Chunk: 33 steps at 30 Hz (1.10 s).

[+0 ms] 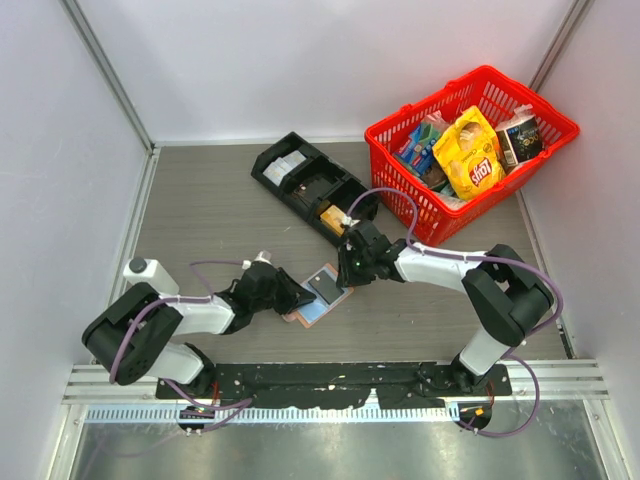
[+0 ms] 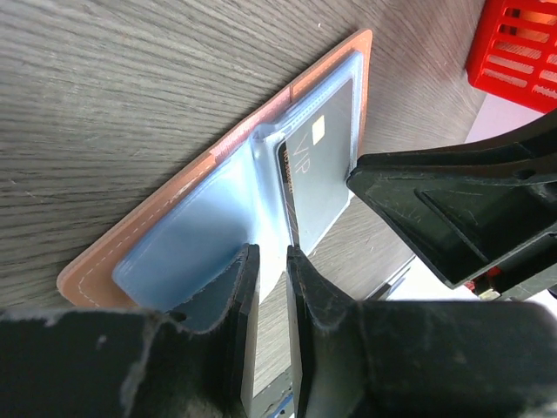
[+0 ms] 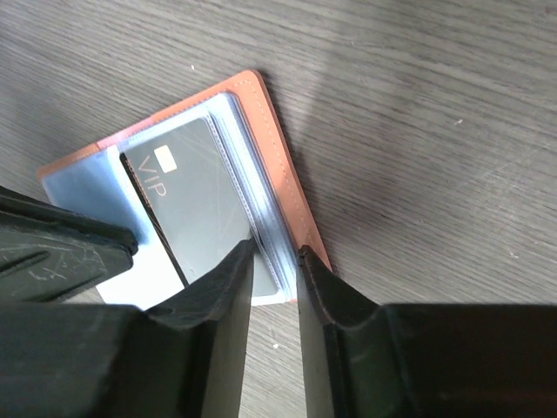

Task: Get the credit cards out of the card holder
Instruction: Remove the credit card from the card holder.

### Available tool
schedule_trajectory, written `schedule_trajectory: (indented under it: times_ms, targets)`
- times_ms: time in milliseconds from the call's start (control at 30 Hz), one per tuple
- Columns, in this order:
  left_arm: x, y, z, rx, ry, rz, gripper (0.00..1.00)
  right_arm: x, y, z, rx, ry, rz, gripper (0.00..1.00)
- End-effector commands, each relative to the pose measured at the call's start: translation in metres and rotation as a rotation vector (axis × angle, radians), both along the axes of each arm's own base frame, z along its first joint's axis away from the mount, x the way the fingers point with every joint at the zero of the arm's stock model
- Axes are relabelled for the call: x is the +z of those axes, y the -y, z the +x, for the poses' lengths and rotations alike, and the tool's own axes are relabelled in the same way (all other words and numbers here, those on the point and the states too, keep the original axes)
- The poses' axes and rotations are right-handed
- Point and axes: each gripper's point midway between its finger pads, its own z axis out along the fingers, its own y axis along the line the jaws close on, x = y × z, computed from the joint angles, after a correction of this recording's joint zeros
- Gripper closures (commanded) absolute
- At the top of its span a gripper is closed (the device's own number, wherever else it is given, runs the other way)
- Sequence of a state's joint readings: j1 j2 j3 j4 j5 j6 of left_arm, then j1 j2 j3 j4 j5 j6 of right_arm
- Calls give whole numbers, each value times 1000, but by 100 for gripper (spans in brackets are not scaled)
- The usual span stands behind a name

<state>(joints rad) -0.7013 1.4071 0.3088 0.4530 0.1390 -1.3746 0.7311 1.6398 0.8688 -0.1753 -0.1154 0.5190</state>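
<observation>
The salmon-pink card holder lies open on the wooden table between both grippers. It shows pale blue inner panels and clear sleeves. A dark grey VIP card sits in one sleeve and also shows in the right wrist view. My left gripper is nearly closed, its tips pinching the holder's edge at the fold. My right gripper is opening at the stack of sleeve edges at the holder's opposite side, one finger over the card's corner. In the top view the left gripper and right gripper face each other.
A black compartment tray lies behind the holder. A red basket full of snack packets stands at the back right and shows in the left wrist view. White walls enclose the table.
</observation>
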Motion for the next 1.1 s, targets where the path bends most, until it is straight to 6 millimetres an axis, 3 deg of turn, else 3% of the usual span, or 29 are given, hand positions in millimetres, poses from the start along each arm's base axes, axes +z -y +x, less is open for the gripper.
schedule_trajectory:
  times_ms: [0, 133, 467, 1067]
  targets:
    - [10, 0, 5, -2, 46, 18, 78, 27, -5, 7, 66, 65, 1, 66]
    - [12, -1, 6, -6, 47, 33, 78, 32, -13, 10, 98, 77, 17, 59]
    - [-4, -25, 0, 23, 6, 187, 84, 33, -26, 18, 163, 102, 18, 58]
    - [-13, -26, -2, 1, -24, 227, 86, 10, -35, 5, 240, 33, 20, 70]
